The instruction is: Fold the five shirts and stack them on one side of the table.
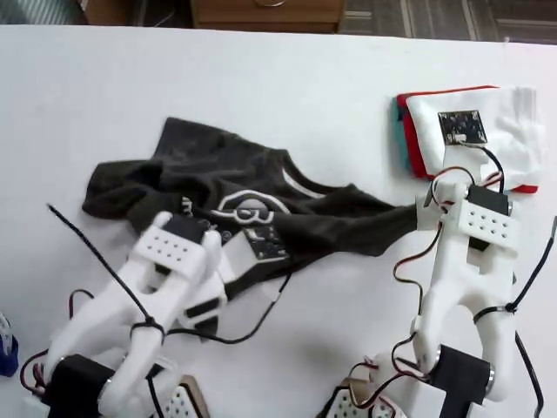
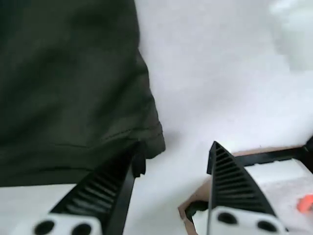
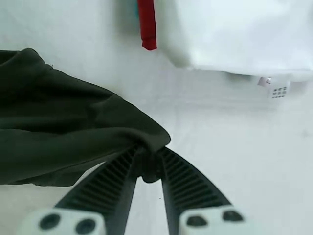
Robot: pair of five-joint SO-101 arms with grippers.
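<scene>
Just now the black shirt (image 1: 235,200) lies crumpled and unfolded on the white table (image 1: 130,78), left of centre in the high view, with one end drawn out in a narrow tail toward the right. The right gripper (image 3: 149,169) is clenched on the tip of that tail, a bunched fold of dark cloth pinched between its two ribbed fingers (image 3: 110,181); in the high view this grasp sits just below the near corner of the stack (image 1: 470,131). The stack rests at the table's far right and is made of folded pieces: a white shirt (image 1: 509,131) on top, a red shirt (image 1: 416,157) under it, and a teal shirt (image 1: 399,139) showing as a thin edge at the bottom. The right wrist view shows the red edge and the white fold near the held cloth but apart from it. The left gripper (image 2: 176,156) is released, its jaws spread wide over bare table, with one fingertip (image 2: 138,164) at the hem corner of the black shirt and the other clear of the cloth. The left arm (image 1: 165,270) stands over the shirt's near edge.
</scene>
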